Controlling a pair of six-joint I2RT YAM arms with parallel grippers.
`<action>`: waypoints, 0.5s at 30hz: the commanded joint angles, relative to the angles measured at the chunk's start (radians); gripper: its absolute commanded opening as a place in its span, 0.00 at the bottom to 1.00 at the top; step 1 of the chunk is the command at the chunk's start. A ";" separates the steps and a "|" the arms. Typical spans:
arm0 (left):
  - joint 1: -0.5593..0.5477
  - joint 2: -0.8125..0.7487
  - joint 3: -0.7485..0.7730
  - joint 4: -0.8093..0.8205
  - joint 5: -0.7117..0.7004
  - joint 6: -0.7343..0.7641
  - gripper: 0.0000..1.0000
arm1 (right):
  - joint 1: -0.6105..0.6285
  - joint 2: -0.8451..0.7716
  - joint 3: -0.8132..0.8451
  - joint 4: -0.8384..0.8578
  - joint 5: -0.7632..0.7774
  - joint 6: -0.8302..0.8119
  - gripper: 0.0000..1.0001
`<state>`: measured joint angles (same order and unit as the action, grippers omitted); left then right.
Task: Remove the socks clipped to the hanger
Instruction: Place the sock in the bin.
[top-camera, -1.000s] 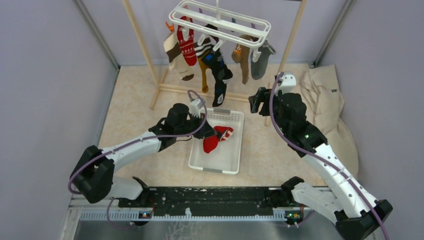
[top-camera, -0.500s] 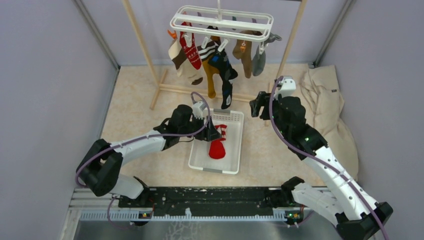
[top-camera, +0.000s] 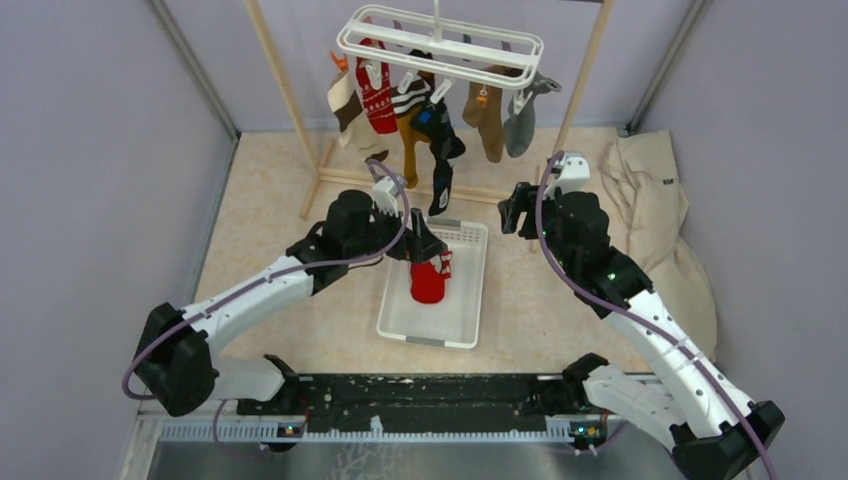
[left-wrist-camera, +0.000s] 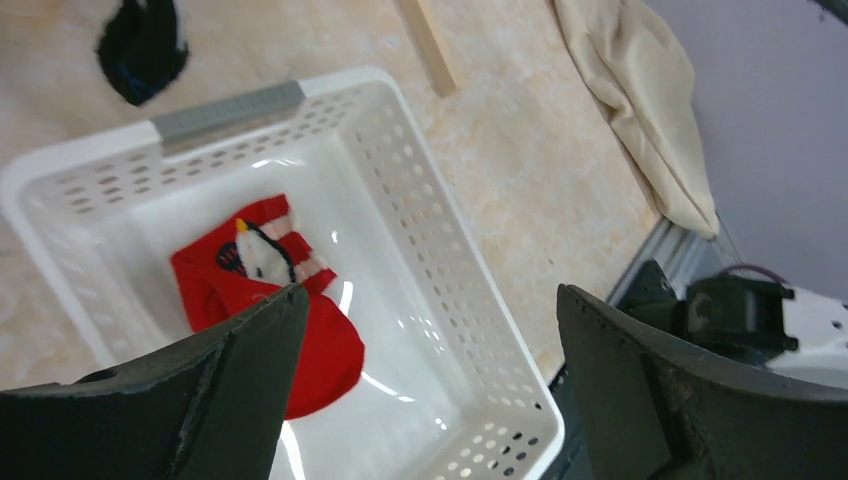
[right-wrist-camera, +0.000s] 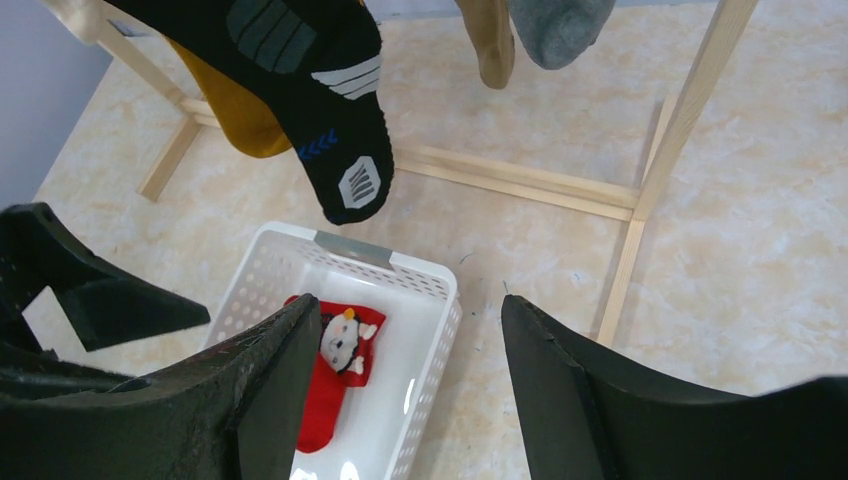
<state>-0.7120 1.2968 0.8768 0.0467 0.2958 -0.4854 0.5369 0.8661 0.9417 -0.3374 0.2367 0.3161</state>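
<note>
Red sock (top-camera: 428, 283) alone in basket (top-camera: 465, 305) beneath outstretched left gripper (top-camera: 425, 247), jaws apart; right gripper (top-camera: 513, 208) at three o'clock, likewise parted; six socks (top-camera: 441, 150) on hanger (top-camera: 440, 45).

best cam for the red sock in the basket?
Left wrist: the red sock lies close and nearly whole in the white basket. Right wrist shows it small, part behind a jaw. Top external: partly under the left gripper.

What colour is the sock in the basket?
The sock is red with a small white figure; left wrist view shows it best.
</note>
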 joint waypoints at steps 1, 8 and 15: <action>-0.001 -0.012 0.075 -0.103 -0.218 0.066 0.99 | 0.011 -0.001 0.009 0.047 -0.006 -0.009 0.68; 0.018 0.054 0.174 0.020 -0.284 0.118 0.99 | 0.011 -0.006 0.004 0.044 -0.014 -0.005 0.67; 0.018 0.149 0.170 0.288 -0.206 0.137 0.99 | 0.011 -0.026 -0.007 0.037 -0.014 0.004 0.67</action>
<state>-0.6975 1.3964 1.0298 0.1589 0.0647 -0.3786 0.5369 0.8654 0.9405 -0.3374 0.2268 0.3172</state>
